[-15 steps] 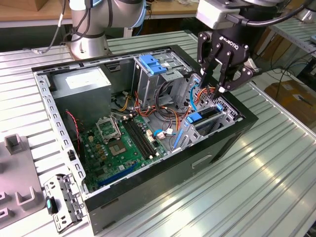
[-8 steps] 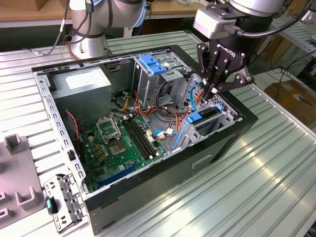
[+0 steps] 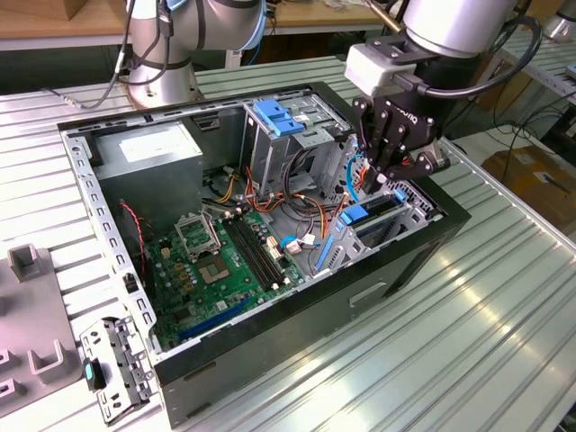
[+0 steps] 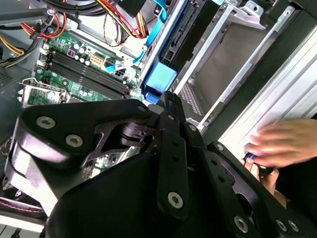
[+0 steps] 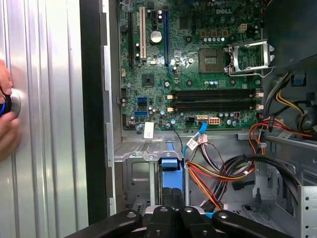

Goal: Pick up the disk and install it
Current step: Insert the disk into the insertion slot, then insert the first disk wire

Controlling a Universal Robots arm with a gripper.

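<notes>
First, writing: a white sticker lies on the grey power-supply box [image 3: 151,148] in a corner of the open computer case [image 3: 297,317]; a small white tag [image 5: 148,130] sits at the motherboard's edge.
Pincer: the black pincer [image 3: 382,183] points down into the case's corner opposite the power-supply box, its tip at the disk's upper edge; whether it clamps the disk or merely meets it cannot be told.
Disk: the disk [image 3: 376,211] stands on edge in the silver drive bay [image 3: 419,202] in that corner of the case, its blue plastic end [image 5: 169,164] facing the motherboard.
Motherboard: green board [image 5: 198,64] flat on the case floor, with black memory slots and a square metal socket frame.
Cables: red, orange, yellow and black wires [image 5: 223,173] loop inside the case beside the bay.
Cage: perforated metal drive cage with a blue latch [image 3: 274,117], inside the case next to the power-supply box.
Bench: ribbed silver metal bench [image 3: 504,342] under the case.
Hand: a person's hand [image 4: 282,141] rests on the bench just outside the case wall.
</notes>
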